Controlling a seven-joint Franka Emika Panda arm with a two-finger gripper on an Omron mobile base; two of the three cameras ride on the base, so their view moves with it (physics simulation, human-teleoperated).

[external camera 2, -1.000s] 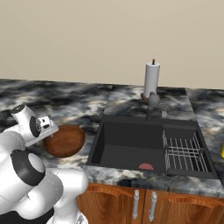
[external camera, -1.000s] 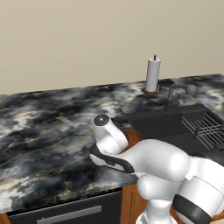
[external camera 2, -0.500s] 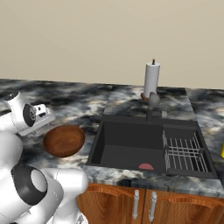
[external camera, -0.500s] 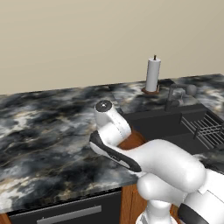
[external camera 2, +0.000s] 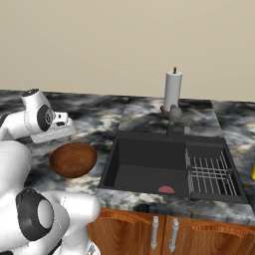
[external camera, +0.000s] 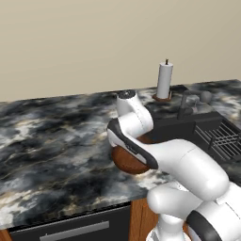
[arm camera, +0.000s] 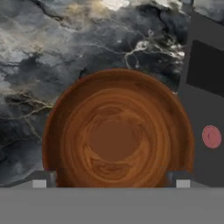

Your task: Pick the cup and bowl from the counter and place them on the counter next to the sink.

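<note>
— Where's the bowl [external camera: 128, 161] from the left?
— On the counter [external camera: 56, 141], partly under the arm, near the front edge, just left of the sink [external camera: 188, 127].
— From the right?
— The bowl [external camera 2: 73, 159] sits beside the sink [external camera 2: 149, 167]; the hand hangs over it. A paper towel roll [external camera 2: 173, 89] stands behind the faucet [external camera 2: 174, 117].
— The hand's camera?
— Straight down into the bowl [arm camera: 118, 140]. Two fingers [arm camera: 40, 181] spread wide at either rim, holding nothing.

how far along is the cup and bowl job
The bowl still sits on the counter beside the sink, so that half doesn't look done yet. The gripper hovers over it, holding nothing that I can see. A yellow object at the far edge may be the cup, still to move.
</note>
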